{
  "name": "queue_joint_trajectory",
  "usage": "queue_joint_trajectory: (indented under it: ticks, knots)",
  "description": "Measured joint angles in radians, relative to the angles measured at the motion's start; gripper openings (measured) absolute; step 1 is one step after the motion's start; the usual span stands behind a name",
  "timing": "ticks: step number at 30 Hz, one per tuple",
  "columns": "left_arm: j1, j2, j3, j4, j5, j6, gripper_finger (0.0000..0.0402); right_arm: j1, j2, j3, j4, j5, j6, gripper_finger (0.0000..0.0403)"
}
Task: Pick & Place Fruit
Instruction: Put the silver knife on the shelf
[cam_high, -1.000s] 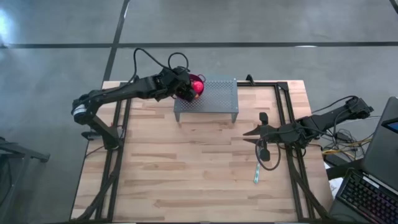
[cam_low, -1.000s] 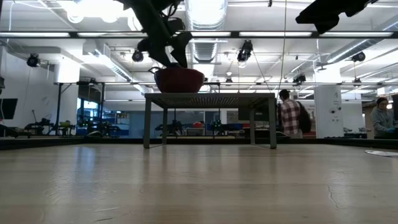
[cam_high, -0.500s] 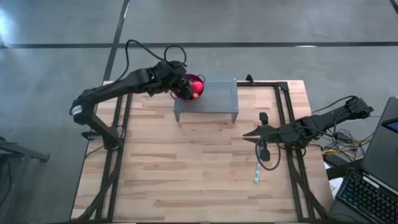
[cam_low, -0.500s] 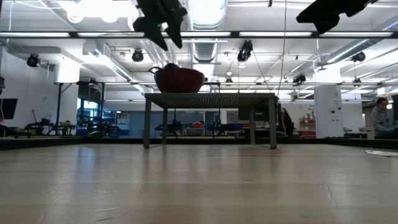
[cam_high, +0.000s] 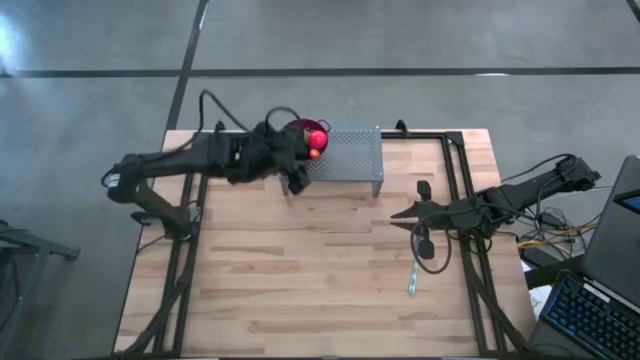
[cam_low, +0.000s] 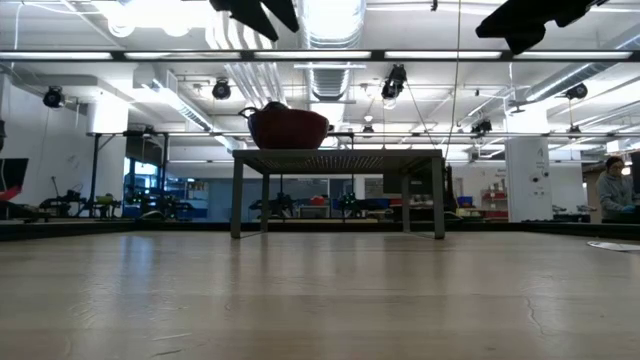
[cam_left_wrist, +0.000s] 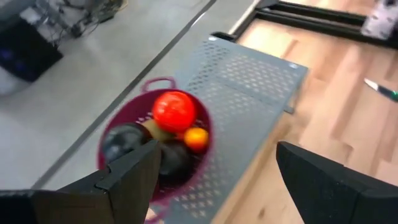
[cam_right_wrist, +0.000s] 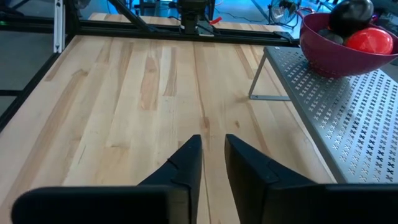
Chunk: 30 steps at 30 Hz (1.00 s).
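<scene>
Task looks near done, judging by the layout: fruit sits in the purple colander bowl (cam_left_wrist: 155, 155), which stands on the corner of the grey perforated rack (cam_high: 345, 155), upper middle of the high view. No loose fruit shows on the bench (cam_high: 300, 290) in any view.

Count in the bowl, left wrist view: 1 red ball (cam_left_wrist: 173, 111), 2 dark balls (cam_left_wrist: 122, 142), 1 small orange piece (cam_left_wrist: 196, 139), and a sliver of olive-green between the red and dark ones, prob. the oval, mostly hidden. If more tiny orange pcs exist they're buried; can't tell. Right wrist view backs this up in part: one dark ball and the red one poke above the rim at upper right.

Left gripper (cam_high: 293, 172) hangs just beside the bowl, at the rack's left edge in the high view; fingers spread wide, nothing between them. Right gripper (cam_high: 408, 212) waits well apart at centre right, above bare bench, fingers nearly pressed together w/ a thin gap, holding nothing.

Other items: 1 rack, 1 bowl, 1 slim teal stick (cam_high: 412, 279) lying on the bench lower right, near the right arm; not fruit, so prob. stays put.

Left to do, as far as visible: only pulling the left arm clear, unless hidden fruit remains somewhere off view.
</scene>
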Motion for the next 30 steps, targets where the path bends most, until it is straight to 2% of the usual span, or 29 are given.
queue_joint_trajectory:
  ticks: [7, 11, 21, 30]
  knots:
    - [-0.161, -0.012, -0.097, 0.007, -0.149, -0.054, 0.0321, 0.0, 0.0, 0.0, 0.0, 0.0, -0.001, 0.0092]
    - [-0.225, -0.012, -0.187, 0.043, -0.184, -0.1, 0.0321, 0.0, 0.0, 0.0, 0.0, 0.0, -0.001, 0.0102]
    - [-0.261, -0.012, -0.411, 0.226, -0.186, -0.112, 0.0321, 0.0, 0.0, 0.0, 0.0, 0.0, -0.001, 0.0127]
    - [-0.299, -0.012, -0.52, 0.319, -0.118, -0.254, 0.0321, 0.0, 0.0, 0.0, 0.0, 0.0, 0.0, 0.015]
